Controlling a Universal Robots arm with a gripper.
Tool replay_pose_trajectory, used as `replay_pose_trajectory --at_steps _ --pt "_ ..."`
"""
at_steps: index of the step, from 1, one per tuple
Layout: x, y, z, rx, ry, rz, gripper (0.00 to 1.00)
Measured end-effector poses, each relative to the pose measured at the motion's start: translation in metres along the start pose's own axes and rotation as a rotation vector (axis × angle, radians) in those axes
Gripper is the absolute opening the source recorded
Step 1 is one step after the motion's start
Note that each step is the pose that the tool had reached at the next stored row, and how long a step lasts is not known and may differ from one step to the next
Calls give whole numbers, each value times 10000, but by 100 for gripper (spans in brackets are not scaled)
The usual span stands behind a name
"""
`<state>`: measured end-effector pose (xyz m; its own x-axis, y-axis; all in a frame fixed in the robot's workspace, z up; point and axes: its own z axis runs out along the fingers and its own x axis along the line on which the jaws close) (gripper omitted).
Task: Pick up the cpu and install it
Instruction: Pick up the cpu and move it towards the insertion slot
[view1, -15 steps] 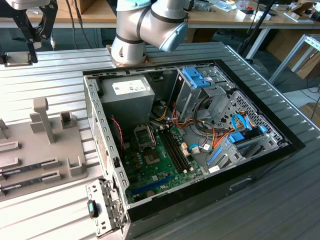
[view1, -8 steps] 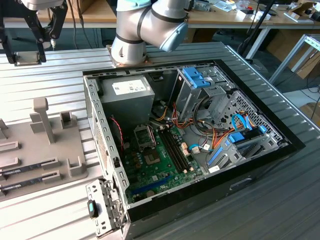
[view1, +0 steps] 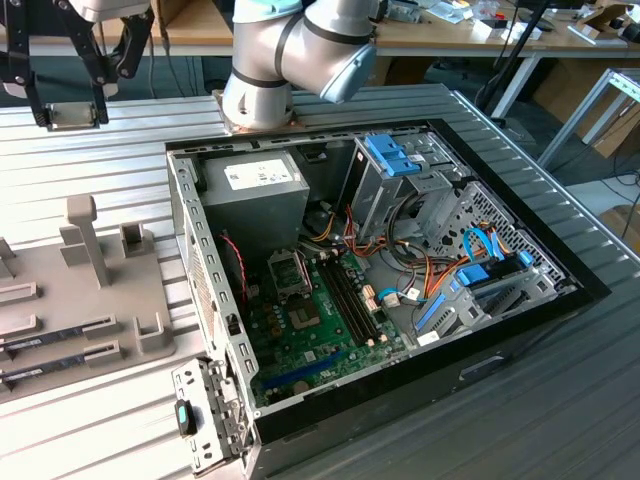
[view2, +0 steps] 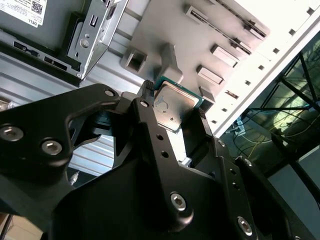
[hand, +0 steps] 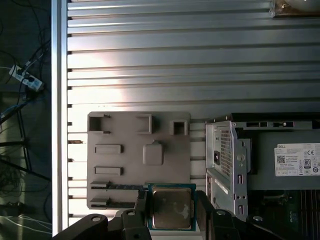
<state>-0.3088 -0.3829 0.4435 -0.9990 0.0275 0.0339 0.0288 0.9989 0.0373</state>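
Clamping the cpu (hand: 171, 207) by two opposite edges, the gripper (view2: 174, 103) hangs over the tray (hand: 125, 172) beneath it, the case (hand: 227, 165) off to one side, so the pickup looks done and the install into the case is not yet made.

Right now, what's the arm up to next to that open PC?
The arm's gripper is shut on the cpu, pinching it by two opposite edges, silvery top towards both wrist cameras. It hangs in the air above the slatted table, near the grey parts tray and beside the open computer case. So the cpu is picked up but not installed: it is well clear of the motherboard inside the case.
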Motion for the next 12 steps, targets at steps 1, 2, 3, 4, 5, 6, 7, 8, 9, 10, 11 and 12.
replay_pose_trajectory --at_steps 1,2,3,4,5,6,7,8,9,10,11,12 --pt "-8 0 0 0 1 0 47" --pt "-18 -1 1 0 3 0 47" --pt "-30 -1 1 0 4 0 47" --pt "-38 -2 2 0 6 0 47" --pt "-50 -3 2 0 8 0 47" --pt "-59 -3 3 0 9 1 47" --pt "-74 -3 3 0 11 1 47" --pt "-86 -4 4 1 14 1 47" --pt "-94 -4 4 0 14 1 47" --pt "-109 -5 5 1 15 0 47" --pt "-120 -5 5 1 18 0 47" --pt "-128 -5 5 1 19 1 47"
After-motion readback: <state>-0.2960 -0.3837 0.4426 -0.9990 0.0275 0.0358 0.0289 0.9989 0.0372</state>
